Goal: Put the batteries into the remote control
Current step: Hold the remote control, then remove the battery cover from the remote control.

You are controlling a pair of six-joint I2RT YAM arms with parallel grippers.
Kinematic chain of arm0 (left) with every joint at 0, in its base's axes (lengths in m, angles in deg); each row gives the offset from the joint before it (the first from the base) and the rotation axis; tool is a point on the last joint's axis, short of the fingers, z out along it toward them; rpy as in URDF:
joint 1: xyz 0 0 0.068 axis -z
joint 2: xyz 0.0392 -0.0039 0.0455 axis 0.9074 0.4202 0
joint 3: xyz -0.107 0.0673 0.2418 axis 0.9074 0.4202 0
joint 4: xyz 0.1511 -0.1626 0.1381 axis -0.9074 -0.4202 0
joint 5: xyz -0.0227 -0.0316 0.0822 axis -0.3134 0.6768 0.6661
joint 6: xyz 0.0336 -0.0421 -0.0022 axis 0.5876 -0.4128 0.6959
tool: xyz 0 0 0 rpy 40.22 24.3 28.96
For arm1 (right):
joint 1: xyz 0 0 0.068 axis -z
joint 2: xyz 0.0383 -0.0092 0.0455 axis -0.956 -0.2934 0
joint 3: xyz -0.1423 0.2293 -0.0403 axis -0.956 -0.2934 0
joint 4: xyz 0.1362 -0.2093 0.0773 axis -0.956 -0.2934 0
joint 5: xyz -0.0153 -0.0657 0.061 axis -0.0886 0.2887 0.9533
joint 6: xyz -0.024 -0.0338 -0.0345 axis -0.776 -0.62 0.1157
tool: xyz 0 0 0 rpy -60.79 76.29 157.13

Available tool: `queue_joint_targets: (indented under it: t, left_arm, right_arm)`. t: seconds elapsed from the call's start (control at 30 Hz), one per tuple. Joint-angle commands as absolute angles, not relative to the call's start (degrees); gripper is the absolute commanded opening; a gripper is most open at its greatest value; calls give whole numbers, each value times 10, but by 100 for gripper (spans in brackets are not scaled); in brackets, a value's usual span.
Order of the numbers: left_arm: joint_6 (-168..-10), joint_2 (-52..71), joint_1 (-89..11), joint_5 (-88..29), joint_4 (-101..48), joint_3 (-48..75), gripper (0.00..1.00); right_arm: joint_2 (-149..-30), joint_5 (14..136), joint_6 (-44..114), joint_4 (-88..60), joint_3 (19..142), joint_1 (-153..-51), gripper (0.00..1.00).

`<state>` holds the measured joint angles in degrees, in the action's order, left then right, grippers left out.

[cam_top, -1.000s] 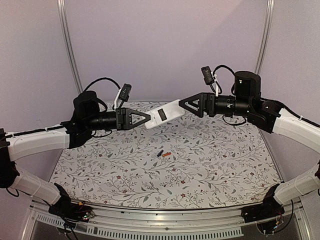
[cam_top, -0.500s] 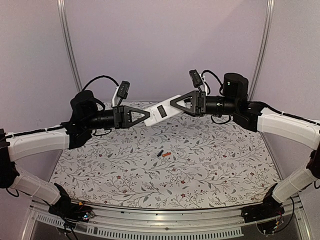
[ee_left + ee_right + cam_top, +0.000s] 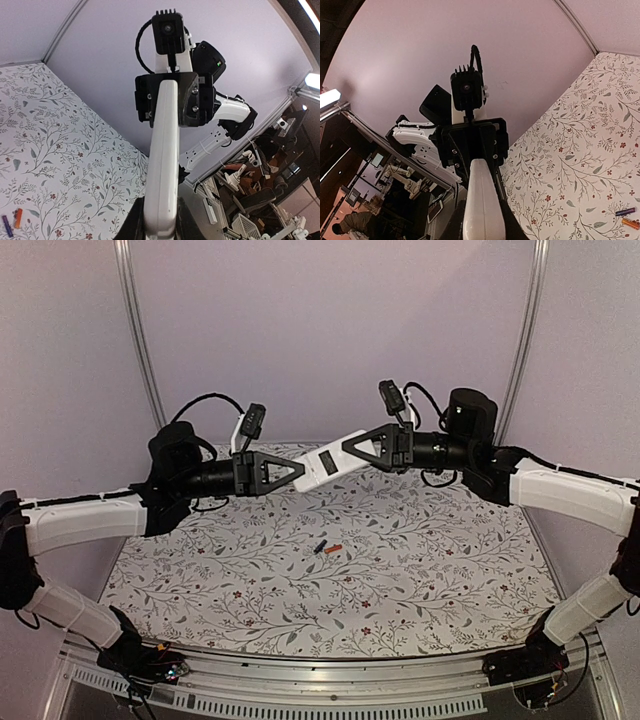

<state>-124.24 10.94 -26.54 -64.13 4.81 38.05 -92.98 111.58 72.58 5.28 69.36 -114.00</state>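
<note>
The white remote control point(image 3: 325, 462) hangs in the air over the back of the table, held at both ends. My left gripper point(image 3: 292, 472) is shut on its left end and my right gripper point(image 3: 352, 451) is shut on its right end. A dark recess shows on its upper face. In the left wrist view the remote control point(image 3: 165, 165) runs edge-on from my left gripper point(image 3: 161, 222) up to the right one. The right wrist view shows the remote control point(image 3: 482, 200) pinched by my right gripper point(image 3: 482, 227). The two batteries, black point(image 3: 320, 546) and orange point(image 3: 333, 549), lie side by side mid-table.
The table point(image 3: 430, 570) has a floral cloth, with lilac walls behind and at both sides. Metal posts point(image 3: 135, 330) stand at the back corners. The batteries also show low in both wrist views, black point(image 3: 18, 217) and orange point(image 3: 630, 223).
My right gripper moved left onto the remote control's free end and shut on it. The left gripper kept its hold, and the remote shifted slightly.
</note>
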Motion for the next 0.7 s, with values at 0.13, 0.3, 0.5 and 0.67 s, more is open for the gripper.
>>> queue_joint_targets:
  t: [0.13, 0.3, 0.5, 0.67]
  left_arm:
    - [-1239, 132, -270, -614, 26, 361, 0]
    - [-1235, 138, -270, -614, 11, 357, 10]
    - [-1222, 145, -270, -601, -23, 347, 23]
    - [-1213, 148, -271, -582, -52, 341, 25]
  right_arm:
    - [-940, 1141, 763, 108, 690, -1142, 4]
    - [-935, 1133, 783, 127, 687, -1130, 0]
    - [-932, 1140, 816, 164, 680, -1123, 0]
    - [-929, 1140, 824, 171, 675, -1119, 0]
